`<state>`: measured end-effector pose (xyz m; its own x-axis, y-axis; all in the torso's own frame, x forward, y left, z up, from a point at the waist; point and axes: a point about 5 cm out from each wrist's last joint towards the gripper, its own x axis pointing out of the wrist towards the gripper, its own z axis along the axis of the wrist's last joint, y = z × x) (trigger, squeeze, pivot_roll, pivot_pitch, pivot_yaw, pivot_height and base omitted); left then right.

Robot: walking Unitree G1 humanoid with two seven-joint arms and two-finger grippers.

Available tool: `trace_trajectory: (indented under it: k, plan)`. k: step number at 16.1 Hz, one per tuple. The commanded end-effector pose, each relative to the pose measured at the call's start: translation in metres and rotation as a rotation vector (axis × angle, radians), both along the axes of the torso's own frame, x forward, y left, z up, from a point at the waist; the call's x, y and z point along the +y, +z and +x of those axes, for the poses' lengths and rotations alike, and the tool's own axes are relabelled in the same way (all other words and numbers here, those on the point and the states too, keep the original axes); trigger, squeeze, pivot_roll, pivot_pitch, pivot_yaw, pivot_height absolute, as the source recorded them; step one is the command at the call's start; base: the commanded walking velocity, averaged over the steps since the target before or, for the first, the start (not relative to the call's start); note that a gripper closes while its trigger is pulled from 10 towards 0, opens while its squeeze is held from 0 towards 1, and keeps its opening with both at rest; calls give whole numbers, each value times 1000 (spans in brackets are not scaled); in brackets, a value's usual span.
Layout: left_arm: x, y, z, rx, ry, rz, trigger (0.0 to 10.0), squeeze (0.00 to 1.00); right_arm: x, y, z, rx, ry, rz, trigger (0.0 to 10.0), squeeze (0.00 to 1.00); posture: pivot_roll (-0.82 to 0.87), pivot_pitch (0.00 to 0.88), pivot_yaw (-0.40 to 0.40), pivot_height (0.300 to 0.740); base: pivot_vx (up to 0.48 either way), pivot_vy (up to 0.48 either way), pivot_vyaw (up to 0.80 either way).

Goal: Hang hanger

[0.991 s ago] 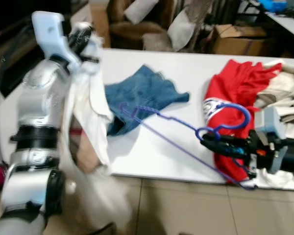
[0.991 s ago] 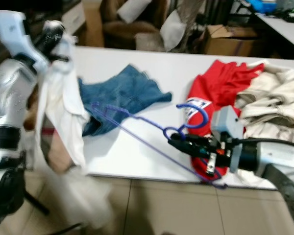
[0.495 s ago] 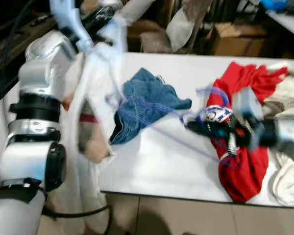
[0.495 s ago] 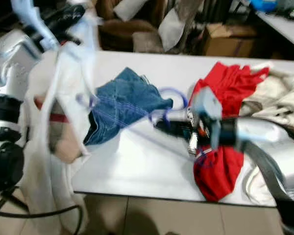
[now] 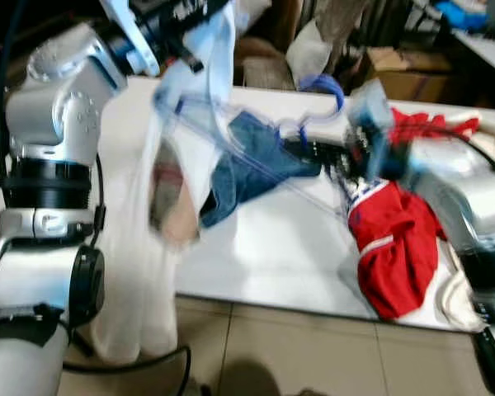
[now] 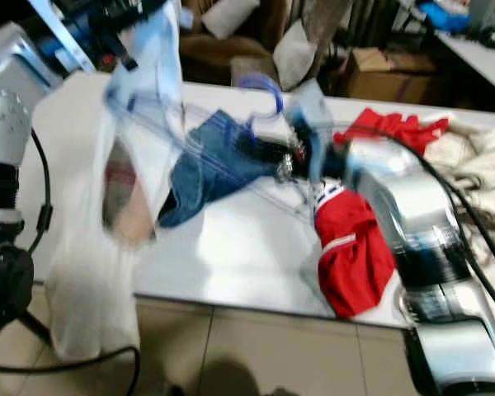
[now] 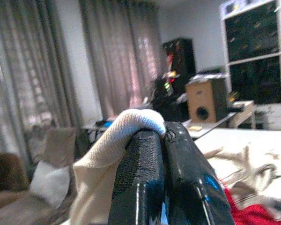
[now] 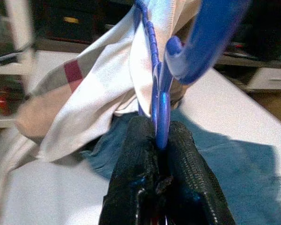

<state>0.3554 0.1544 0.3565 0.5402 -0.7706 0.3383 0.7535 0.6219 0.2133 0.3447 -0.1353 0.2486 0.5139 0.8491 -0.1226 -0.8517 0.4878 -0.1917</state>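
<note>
Your left end effector (image 7: 161, 178) is high up on your left, pinched tight on the top of the white shirt (image 5: 161, 247), which hangs down past the counter (image 5: 264, 264) edge. In the middle, the blue hanger (image 5: 231, 140) has one end in front of the shirt. Your right end effector (image 8: 161, 187) is squeezed on the hanger just under its hook. The thin end could snag the cloth or slip out if you push crooked. Blue jeans (image 5: 256, 161) and a red shirt (image 5: 392, 247) lie near, but there's open room above the counter
</note>
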Motion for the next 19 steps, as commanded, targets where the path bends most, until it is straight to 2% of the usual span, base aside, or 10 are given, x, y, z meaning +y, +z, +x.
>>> trace_trajectory:
  k: [1, 4, 6, 7, 10, 11, 12, 14, 16, 19]
  plan:
    - [-2, 12, -7, -45, -25, -31, 10000, 0, -2, 4, 18, -37, -117, -14, 10000, 0, -66, 0, -30, 740, 0, 0, 0]
    - [8, 35, -10, -123, 15, -166, 10000, 0, 4, 38, 48, -235, -278, -6, 10000, 0, -68, 0, -30, 740, 0, 0, 0]
    - [37, 66, -15, -244, 146, -375, 10000, 0, 6, 101, 55, -421, -347, 248, 10000, 0, -63, 0, -43, 740, 0, 0, 0]
    - [49, 73, -18, -281, 204, -434, 10000, 0, 8, 114, 54, -473, -334, 300, 10000, 0, -62, 0, -47, 740, 0, 0, 0]
    - [62, 54, -10, -277, 370, -383, 10000, 0, 20, 84, 55, -440, -208, 180, 10000, 0, -67, 0, -45, 740, 0, 0, 0]
    - [60, 39, -4, -260, 429, -351, 10000, 0, 21, 65, 55, -440, -193, 119, 10000, 0, -67, 0, -45, 740, 0, 0, 0]
    - [61, 0, 9, -167, 556, -301, 10000, 0, 17, 33, 55, -394, -192, 81, 10000, 0, -75, 0, -33, 740, 0, 0, 0]
    - [66, -46, 21, -35, 695, -205, 10000, 0, 10, 6, 52, -326, -185, 80, 10000, 0, -83, 0, -25, 740, 0, 0, 0]
    - [78, -121, 28, 187, 843, 48, 10000, 0, 1, -36, 38, -216, -98, 30, 10000, 0, -92, 0, -16, 740, 0, 0, 0]
    - [105, -166, 21, 317, 1003, 239, 10000, 0, -8, -50, 13, -157, 54, 23, 10000, 0, -94, 0, -7, 740, 0, 0, 0]
